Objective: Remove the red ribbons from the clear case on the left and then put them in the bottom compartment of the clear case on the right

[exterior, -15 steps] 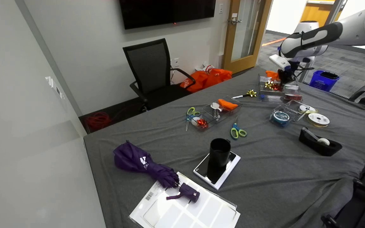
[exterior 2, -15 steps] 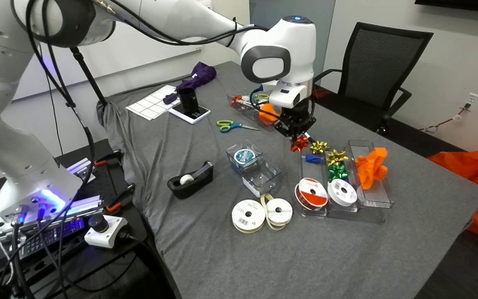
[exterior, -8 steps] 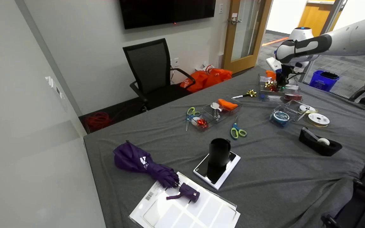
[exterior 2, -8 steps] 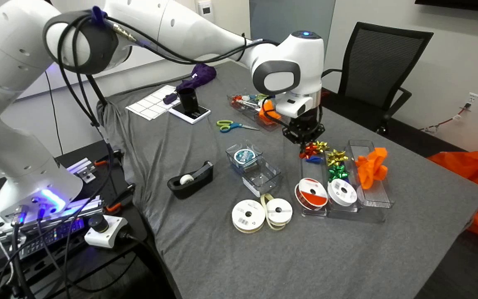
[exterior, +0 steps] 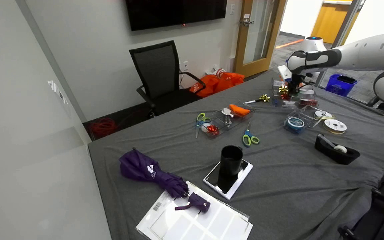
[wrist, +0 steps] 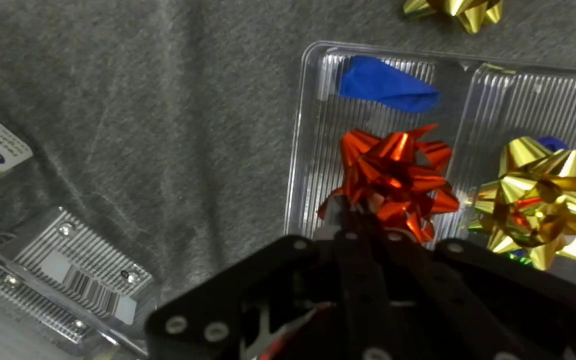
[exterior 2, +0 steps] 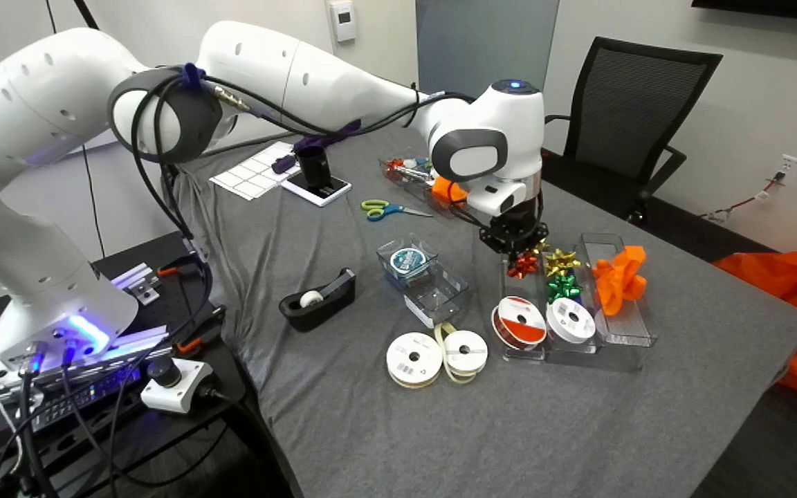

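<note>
My gripper [wrist: 360, 212] is shut on a shiny red ribbon bow [wrist: 398, 180], fingertips pinching its near edge. In an exterior view the bow [exterior 2: 523, 265] hangs under my gripper [exterior 2: 512, 253], at the far end of the left compartment of a clear case [exterior 2: 637, 339]. In the wrist view it is over the ribbed compartment of that case [wrist: 295, 150], near a blue piece [wrist: 390, 85]. I cannot tell whether it touches the floor. Another red bow [exterior: 213, 130] lies in a different clear case [exterior: 224, 131]. My gripper [exterior: 293, 89] partly hides the case in that view.
The neighbouring compartment holds a gold bow [wrist: 548, 200], a green bow [exterior 2: 563, 286] and a white spool [exterior 2: 571, 321]. A red-white spool [exterior 2: 519, 324] and orange cloth [exterior 2: 620, 280] are in the same case. A small clear case [exterior 2: 450, 283] and a tape dispenser [exterior 2: 319, 299] stand nearby.
My gripper has carried the red bow down and over the case's compartment, toward the right and nearer in an exterior view. The blue piece there is now hidden behind the bow.
</note>
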`<action>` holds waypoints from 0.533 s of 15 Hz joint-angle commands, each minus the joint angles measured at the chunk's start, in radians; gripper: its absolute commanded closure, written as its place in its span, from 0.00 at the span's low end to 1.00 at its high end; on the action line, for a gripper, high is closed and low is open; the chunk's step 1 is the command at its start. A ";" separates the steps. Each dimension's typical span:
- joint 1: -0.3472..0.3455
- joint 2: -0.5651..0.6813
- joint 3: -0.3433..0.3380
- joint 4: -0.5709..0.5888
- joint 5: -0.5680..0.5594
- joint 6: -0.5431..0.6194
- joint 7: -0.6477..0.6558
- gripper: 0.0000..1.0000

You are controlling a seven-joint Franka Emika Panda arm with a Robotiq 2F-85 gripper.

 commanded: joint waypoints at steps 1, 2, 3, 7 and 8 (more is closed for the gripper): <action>-0.032 0.063 0.020 0.115 -0.009 -0.043 0.031 0.68; -0.036 0.071 0.022 0.130 -0.011 -0.047 0.033 0.61; -0.041 0.077 0.026 0.146 -0.011 -0.054 0.030 0.54; -0.045 0.084 0.018 0.166 0.010 -0.064 0.011 0.26; -0.046 0.085 0.019 0.168 0.010 -0.064 0.008 0.19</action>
